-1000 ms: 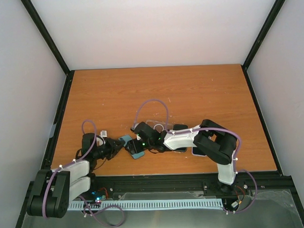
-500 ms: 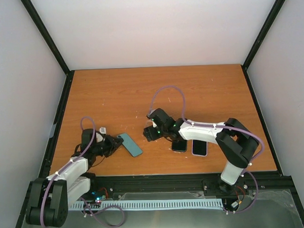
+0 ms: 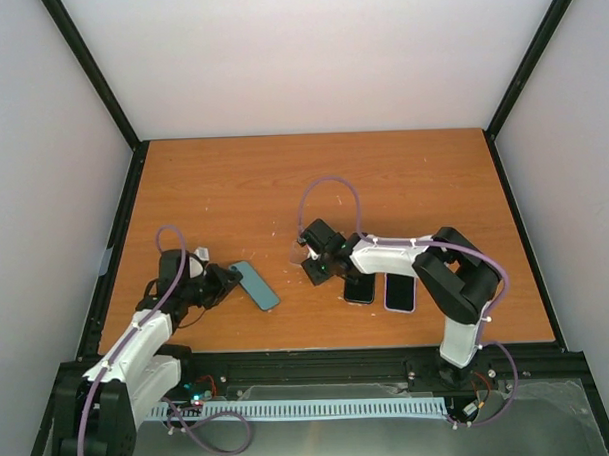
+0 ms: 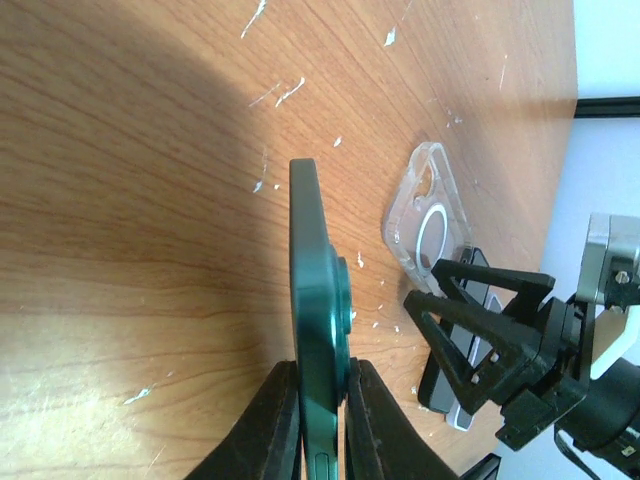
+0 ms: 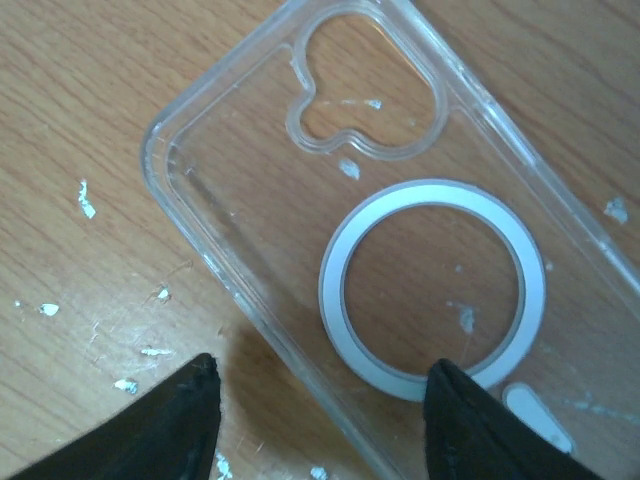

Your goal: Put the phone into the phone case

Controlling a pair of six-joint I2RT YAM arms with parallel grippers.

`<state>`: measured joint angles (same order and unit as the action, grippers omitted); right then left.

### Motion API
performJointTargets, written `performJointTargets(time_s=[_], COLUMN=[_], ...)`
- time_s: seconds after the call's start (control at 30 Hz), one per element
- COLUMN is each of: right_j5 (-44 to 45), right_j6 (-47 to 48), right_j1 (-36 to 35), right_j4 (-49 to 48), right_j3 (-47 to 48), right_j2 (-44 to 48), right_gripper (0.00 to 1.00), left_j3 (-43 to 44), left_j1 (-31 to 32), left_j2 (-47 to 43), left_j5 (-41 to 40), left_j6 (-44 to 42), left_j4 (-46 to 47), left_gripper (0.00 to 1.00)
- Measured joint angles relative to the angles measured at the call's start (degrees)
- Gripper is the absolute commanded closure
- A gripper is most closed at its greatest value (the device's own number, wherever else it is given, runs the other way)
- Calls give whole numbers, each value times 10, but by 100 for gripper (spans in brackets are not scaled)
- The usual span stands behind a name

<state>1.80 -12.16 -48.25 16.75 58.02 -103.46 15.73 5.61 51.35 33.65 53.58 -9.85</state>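
The phone is teal. My left gripper is shut on its lower end and holds it on edge just above the table. In the left wrist view the phone stands between the two black fingers of the left gripper. The phone case is clear with a white ring and lies flat on the wood, open side up; it also shows as the phone case. My right gripper is open and hovers low over the case's long edge, one fingertip over the table and the other over the ring. From above, the right gripper sits at the table's middle.
Two other phones lie flat side by side right of the case, a dark phone and a light-rimmed phone, partly under the right arm. The wooden table has white walls on three sides.
My right gripper has pulled away from the teal phone, moved right to the clear case and settled over it. The left gripper has kept hold of the phone and shifted it slightly.
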Motion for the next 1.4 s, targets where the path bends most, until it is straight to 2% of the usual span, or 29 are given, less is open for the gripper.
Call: performJointTargets(time_s=[0.13,0.2,0.67,0.8,0.97,1.13,1.27,1.4], right_j5=[3,-1,-67,-94,-101,-76,-38,0], right_j6=[1,-11,-202,-261,-280,-223,-163,-104], right_j1=[0,0,-39,-39,-48,-79,-127,-173], right_j4=[3,4,-31,-73,-97,-80,-78,-88], right_j3=[8,8,9,-6,-15,-24,-24,-23], right_j2=[-8,-8,-16,-16,-12,37,101,120], right_gripper=[72,76,82,79,67,60,53,47], left_j3=[5,11,37,37,32,22,19,19], left_j1=[0,0,0,0,0,0,0,0], left_j2=[-9,-9,-9,-12,-23,-24,-21,-10], left_j5=[-4,-7,6,18,19,22,27,30], left_j6=[-7,-10,-14,0,17,44,64,83], left_j4=[-29,-41,-58,-53,-50,-47,-47,-47], left_gripper=[100,100,100,100,100,100,100,100])
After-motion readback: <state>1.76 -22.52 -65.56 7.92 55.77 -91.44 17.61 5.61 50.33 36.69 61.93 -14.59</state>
